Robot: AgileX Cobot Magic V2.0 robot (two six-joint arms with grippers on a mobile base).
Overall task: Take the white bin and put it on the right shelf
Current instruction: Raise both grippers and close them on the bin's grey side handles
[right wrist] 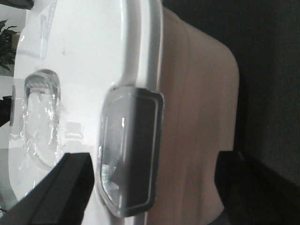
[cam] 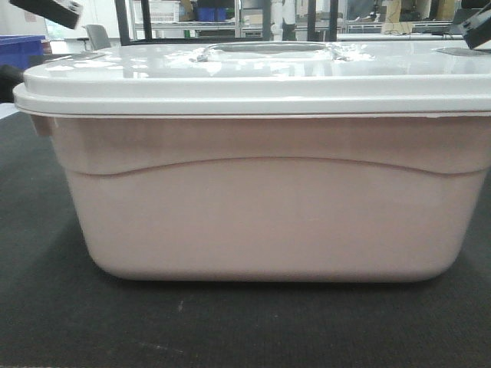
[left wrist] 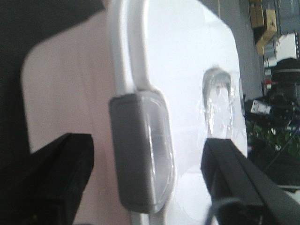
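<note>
Two grippers, one bin, nothing lifted yet.

Item 1, left gripper (left wrist: 145,187): jaws wide apart, straddling the left latch (left wrist: 140,150), a grey clip at the lid's end. Neither finger touches plastic.

Item 2, bin (cam: 261,215): stands flat on the dark mat (cam: 230,330) with its lid (cam: 253,80) seated. It fills the front view and lies between the two arms.

Item 3, right gripper (right wrist: 154,187): jaws likewise spread, with the right latch (right wrist: 129,150) between them. No contact seen.

Item 4, shelf: racks (cam: 230,15) show far behind the bin, too blurred to say which, if any, is the one meant.

Handling note: the step in hand looks like a two-ended grasp. Both sides should close together and at matching height. They should bite under the lid rim or on the latch, not on the glossy lid face, which would probably slip. Lift level, since a tilt may shift the load or pop a clip. Keep the squeeze even so the tub does not skew.
</note>
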